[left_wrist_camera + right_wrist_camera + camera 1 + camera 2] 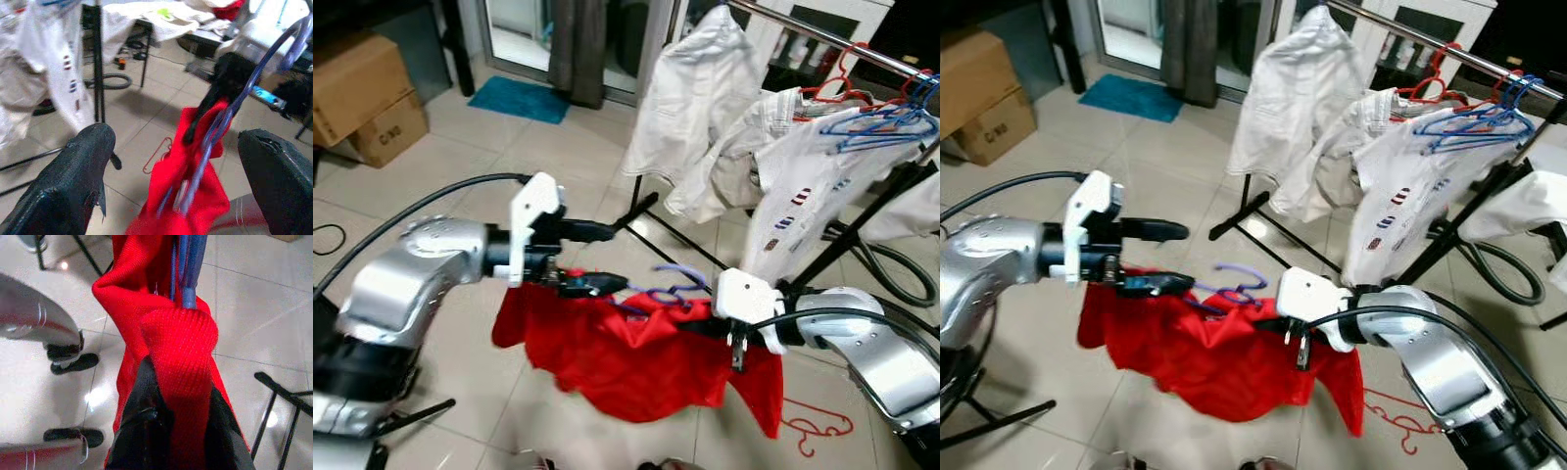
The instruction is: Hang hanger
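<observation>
A red shirt (pixel 636 362) hangs on a purple hanger (pixel 671 284) in mid-air between my two arms. My right gripper (pixel 697 328) is shut on the shirt's shoulder fabric (pixel 181 338), over the hanger's arm (pixel 188 269). My left gripper (pixel 617 258) stands open at the shirt's other shoulder, level with the hook. In the left wrist view the hanger (pixel 215 132) runs through the wide gap between the two fingers, touching neither. The clothes rail (pixel 822 29) crosses the upper right, above and behind the hanger.
White shirts (pixel 705 108) and blue hangers (pixel 891 122) crowd the rail, with a red hanger (pixel 832 83) among them. Black rack legs (pixel 675 240) cross the tiles behind the shirt. Another red hanger (pixel 818 426) lies on the floor. Cardboard boxes (pixel 362 88) stand at the far left.
</observation>
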You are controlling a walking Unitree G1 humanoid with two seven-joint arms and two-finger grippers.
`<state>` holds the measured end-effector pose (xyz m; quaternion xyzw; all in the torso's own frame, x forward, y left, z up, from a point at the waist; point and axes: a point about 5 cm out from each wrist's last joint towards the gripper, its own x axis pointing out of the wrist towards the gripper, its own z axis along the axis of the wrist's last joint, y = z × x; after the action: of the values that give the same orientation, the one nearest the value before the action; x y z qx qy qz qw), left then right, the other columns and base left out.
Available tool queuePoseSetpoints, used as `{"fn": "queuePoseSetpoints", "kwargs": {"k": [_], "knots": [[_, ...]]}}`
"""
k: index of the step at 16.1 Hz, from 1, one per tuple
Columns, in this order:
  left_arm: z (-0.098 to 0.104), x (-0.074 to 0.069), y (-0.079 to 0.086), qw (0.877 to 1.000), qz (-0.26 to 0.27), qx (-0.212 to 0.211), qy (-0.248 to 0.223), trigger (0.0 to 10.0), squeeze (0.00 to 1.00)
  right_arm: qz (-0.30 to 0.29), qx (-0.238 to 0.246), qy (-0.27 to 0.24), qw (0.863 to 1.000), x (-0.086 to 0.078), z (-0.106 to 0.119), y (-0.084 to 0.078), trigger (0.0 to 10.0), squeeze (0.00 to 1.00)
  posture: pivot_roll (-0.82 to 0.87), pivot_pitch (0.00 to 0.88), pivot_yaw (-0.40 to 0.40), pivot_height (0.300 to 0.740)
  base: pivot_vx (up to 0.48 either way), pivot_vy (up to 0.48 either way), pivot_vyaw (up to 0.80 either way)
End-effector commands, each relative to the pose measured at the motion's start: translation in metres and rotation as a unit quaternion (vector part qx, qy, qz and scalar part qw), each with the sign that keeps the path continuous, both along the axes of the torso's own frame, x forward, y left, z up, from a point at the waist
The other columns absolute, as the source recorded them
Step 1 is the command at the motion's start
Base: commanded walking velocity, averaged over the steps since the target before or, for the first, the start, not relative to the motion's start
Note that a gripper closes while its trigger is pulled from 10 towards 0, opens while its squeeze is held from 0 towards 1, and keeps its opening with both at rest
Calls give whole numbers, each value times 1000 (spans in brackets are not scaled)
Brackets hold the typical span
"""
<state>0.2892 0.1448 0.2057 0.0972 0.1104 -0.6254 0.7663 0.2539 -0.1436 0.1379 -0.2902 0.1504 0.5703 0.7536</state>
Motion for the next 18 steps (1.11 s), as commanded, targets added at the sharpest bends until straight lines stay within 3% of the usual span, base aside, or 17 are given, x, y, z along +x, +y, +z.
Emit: {"fn": "queuePoseSetpoints", "kwargs": {"k": [1, 2, 3, 4, 5, 6, 9, 18], "knots": [[-1, -2, -12, 999, -36, 14, -12, 10000, 0, 6, -13, -6, 1000, 2, 3, -4, 10000, 0, 37, 36, -82, 740, 0, 0, 0], [-5, -2, -19, 998, -53, 22, -20, 10000, 0, 13, -17, -6, 1000, 2, 3, -3, 10000, 0, 36, 35, -82, 740, 0, 0, 0], [-9, 1, -24, 997, -58, 30, -27, 6510, 0, 18, -23, -6, 1000, 2, 2, -3, 10000, 0, 35, 32, -83, 740, 0, 0, 0], [-10, 3, -26, 997, -58, 35, -31, 6510, 0, 19, -24, -5, 1000, 2, 1, -3, 10000, 0, 35, 31, -83, 740, 0, 0, 0], [-12, 5, -30, 996, -71, 46, -39, 431, 0, 23, -27, -3, 999, 3, 1, -2, 10000, 0, 34, 32, -81, 740, 0, 0, 0], [-13, 4, -32, 994, -81, 65, -45, 0, 0, 24, -34, -4, 999, 4, 0, -2, 10000, 0, 31, 35, -78, 740, 0, 0, 0], [-15, 7, -34, 990, -85, 83, -70, 0, 0, 24, -37, -5, 999, 6, 1, -2, 10000, 0, 34, 41, -77, 740, 0, 0, 0], [-33, 3, -44, 984, -118, 118, -63, 0, 0, 33, -46, -3, 998, 8, 1, 0, 10000, 0, 31, 50, -76, 740, 0, 0, 0]]}}
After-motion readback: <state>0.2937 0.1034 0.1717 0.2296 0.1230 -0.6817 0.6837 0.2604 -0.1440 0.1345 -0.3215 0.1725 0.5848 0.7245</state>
